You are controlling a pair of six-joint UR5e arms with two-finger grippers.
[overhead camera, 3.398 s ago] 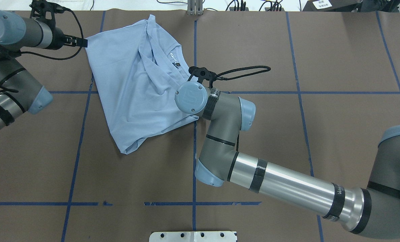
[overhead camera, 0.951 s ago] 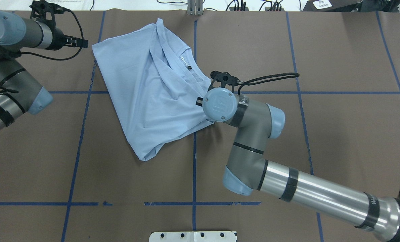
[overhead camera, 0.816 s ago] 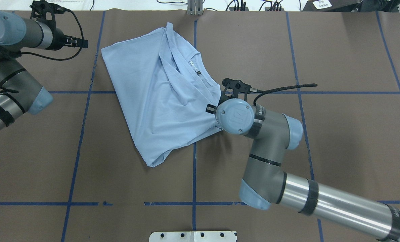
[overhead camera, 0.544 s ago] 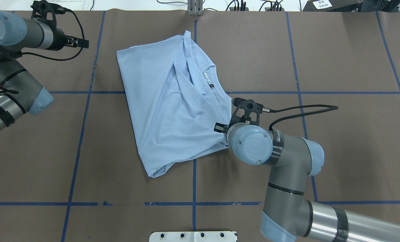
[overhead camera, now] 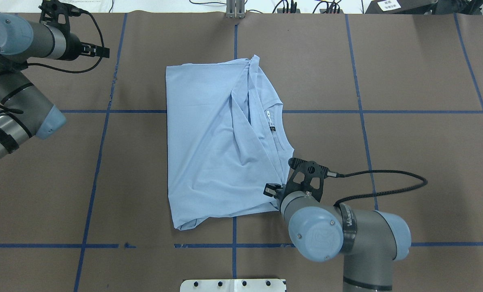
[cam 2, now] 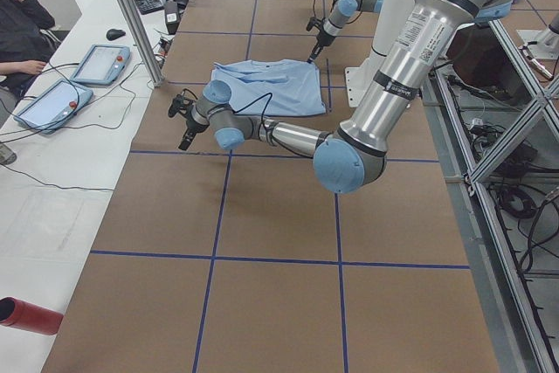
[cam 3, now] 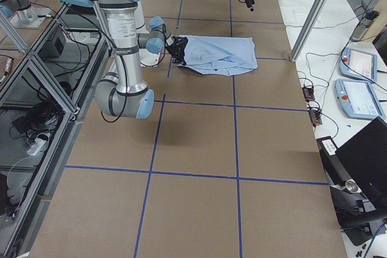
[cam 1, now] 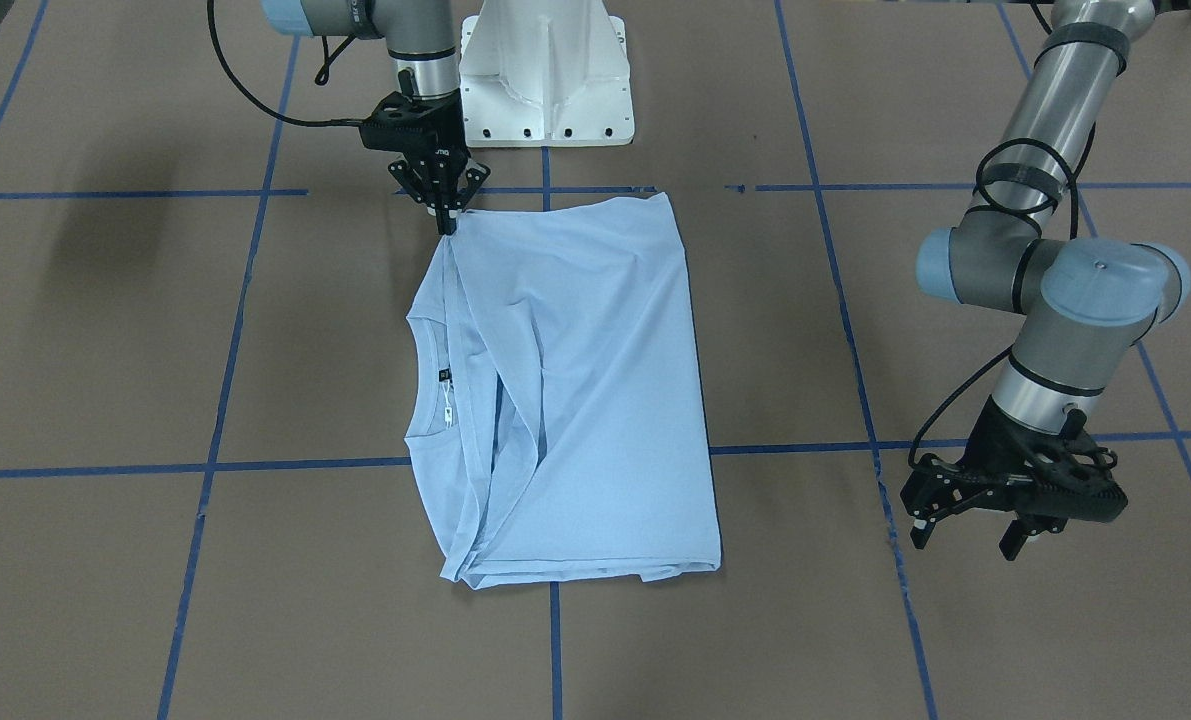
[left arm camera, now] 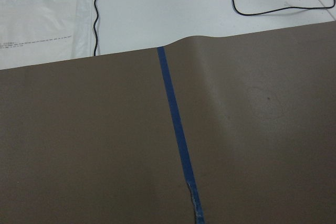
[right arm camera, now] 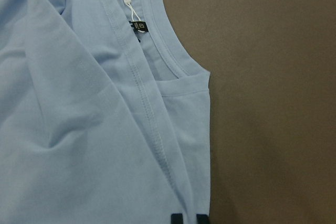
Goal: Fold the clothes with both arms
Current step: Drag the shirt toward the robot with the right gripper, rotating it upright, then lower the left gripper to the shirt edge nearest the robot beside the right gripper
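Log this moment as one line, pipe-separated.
T-shirt: folded, flat on table | right gripper: jaws shut on T-shirt's collar-side corner | left gripper: jaws open, beside T-shirt, holding nothing

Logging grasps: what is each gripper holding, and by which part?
The right gripper pinches the T-shirt at its folded corner on the collar side, nearest the robot; the left gripper holds nothing.

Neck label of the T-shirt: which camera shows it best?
Right wrist-mounted: the dark neck label sits close-up inside the T-shirt collar. Overhead and front-facing show only a tiny dark speck; the side views are too distant, and the left wrist sees only table.
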